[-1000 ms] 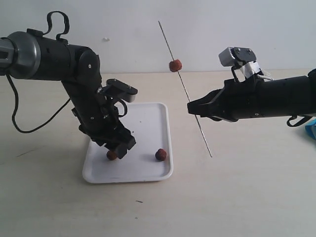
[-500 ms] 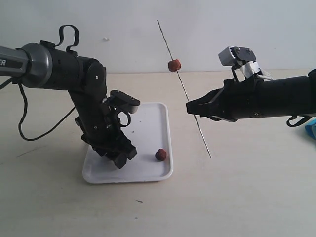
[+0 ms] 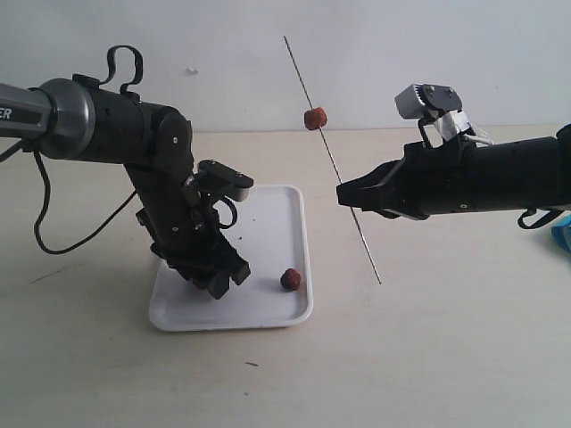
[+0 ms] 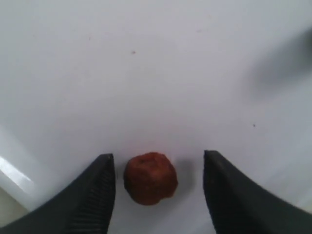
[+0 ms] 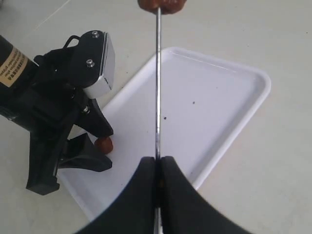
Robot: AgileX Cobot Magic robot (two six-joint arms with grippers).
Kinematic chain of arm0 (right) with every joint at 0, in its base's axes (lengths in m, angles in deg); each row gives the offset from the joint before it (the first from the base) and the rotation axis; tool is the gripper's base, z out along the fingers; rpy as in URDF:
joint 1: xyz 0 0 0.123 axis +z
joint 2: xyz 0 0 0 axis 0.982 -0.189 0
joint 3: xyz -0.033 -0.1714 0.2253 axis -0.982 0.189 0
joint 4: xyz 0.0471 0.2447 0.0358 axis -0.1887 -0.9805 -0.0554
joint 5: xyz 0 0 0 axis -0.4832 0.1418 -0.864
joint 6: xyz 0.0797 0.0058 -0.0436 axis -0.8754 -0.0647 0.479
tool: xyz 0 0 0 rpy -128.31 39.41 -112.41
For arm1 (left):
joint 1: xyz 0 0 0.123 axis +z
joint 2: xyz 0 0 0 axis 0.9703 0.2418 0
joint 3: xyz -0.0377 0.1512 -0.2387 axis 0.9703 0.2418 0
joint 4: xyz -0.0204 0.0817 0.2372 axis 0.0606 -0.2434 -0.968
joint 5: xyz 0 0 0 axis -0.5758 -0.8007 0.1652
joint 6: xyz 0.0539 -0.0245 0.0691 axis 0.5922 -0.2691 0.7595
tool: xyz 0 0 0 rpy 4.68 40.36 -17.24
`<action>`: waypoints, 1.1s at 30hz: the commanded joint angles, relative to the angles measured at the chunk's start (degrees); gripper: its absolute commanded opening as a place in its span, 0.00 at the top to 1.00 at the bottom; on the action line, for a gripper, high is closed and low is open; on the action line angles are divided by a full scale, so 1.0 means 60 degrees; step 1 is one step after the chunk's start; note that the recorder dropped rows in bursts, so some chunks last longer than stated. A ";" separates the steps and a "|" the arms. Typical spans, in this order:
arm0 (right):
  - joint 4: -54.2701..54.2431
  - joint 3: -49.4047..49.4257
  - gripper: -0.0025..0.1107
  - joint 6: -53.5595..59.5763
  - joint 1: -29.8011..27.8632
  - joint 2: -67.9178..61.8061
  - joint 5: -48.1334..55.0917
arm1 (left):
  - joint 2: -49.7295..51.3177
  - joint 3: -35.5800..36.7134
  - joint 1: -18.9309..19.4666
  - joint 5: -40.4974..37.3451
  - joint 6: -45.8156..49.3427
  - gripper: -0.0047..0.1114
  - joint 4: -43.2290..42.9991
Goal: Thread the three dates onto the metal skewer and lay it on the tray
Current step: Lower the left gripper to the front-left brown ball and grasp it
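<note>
My right gripper (image 3: 343,194) (image 5: 158,163) is shut on the thin metal skewer (image 3: 335,165) (image 5: 157,87), holding it tilted in the air right of the white tray (image 3: 268,223) (image 5: 219,97). One date (image 3: 315,118) (image 5: 161,5) is threaded on the skewer's upper part. A second date (image 3: 290,279) lies loose near the tray's right rim. My left gripper (image 3: 219,283) (image 4: 158,163) is down on the tray, open, with the third date (image 4: 150,178) (image 5: 104,144) between its fingers, close to one finger (image 4: 97,195) and apart from the other. In the exterior view that date is hidden behind the gripper.
The tray sits on a beige table (image 3: 428,357) in front of a white wall. A black cable (image 3: 36,223) trails from the left arm over the table. A blue object (image 3: 562,236) shows at the right edge.
My left gripper has moved slightly down and settled around the date on the tray, which the exterior view no longer shows. The right gripper and skewer have stayed still.
</note>
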 commanded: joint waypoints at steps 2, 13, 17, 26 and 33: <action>-0.0065 0.0037 0.98 0.0080 -0.0036 0.0106 0.0155 | 0.0006 0.0038 -0.0047 0.0020 -0.0074 0.56 0.0005; -0.0065 0.0037 0.98 0.0080 -0.0036 0.0106 0.0155 | 0.0006 0.0038 -0.0047 -0.0047 -0.0113 0.56 0.0005; -0.0065 0.0037 0.98 0.0080 -0.0036 0.0106 0.0155 | 0.0006 0.0038 -0.0047 -0.0045 -0.0132 0.56 0.0005; -0.0062 0.0037 0.98 0.0081 -0.0036 0.0106 0.0155 | 0.0006 0.0038 -0.0047 -0.0063 -0.0228 0.69 0.0005; -0.0062 0.0037 0.98 0.0081 -0.0036 0.0106 0.0155 | 0.0006 0.0038 -0.0047 -0.0147 -0.0252 0.69 0.0005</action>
